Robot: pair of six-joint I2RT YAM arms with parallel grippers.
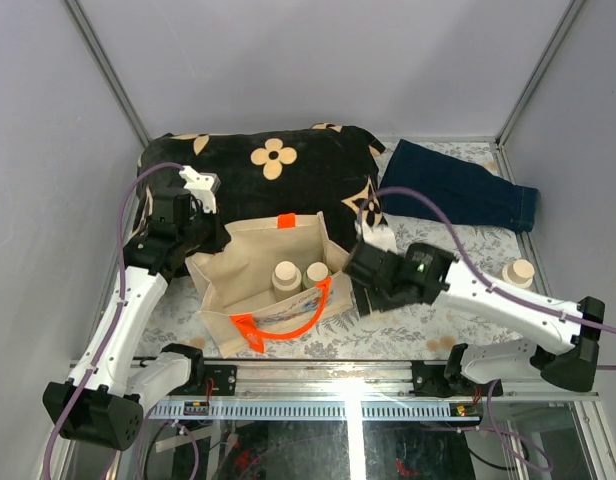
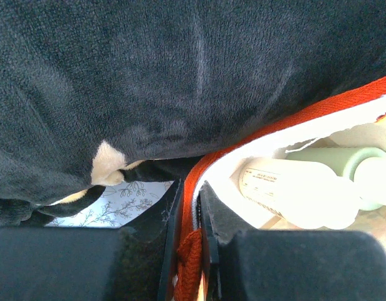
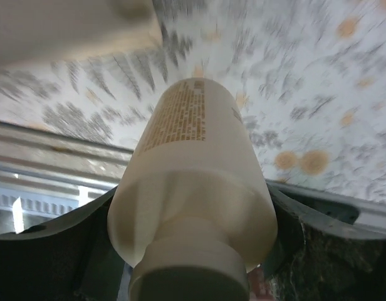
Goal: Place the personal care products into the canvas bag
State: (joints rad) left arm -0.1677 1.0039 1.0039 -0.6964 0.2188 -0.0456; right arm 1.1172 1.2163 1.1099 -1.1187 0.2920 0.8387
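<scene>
the left tool (image 2: 192,207) is clenched nearly closed on the left rim of the boxy beige canvas bag with orange handles (image 1: 228,285), pinching canvas and orange strap. the right tool (image 3: 193,194), just right of the bag, grips a cream-capped tan cylindrical bottle (image 3: 190,138) between its fingers. two more capped bottles (image 1: 286,276) stand inside the bag. a fourth bottle (image 1: 518,272) stands on the desk, well right of the bag.

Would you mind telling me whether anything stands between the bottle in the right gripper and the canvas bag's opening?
Nothing visible does. The right gripper holds the bottle beside the canvas bag, at its right wall; only that wall's rim must be cleared. The left gripper pinches the left rim; the mouth is open.
</scene>
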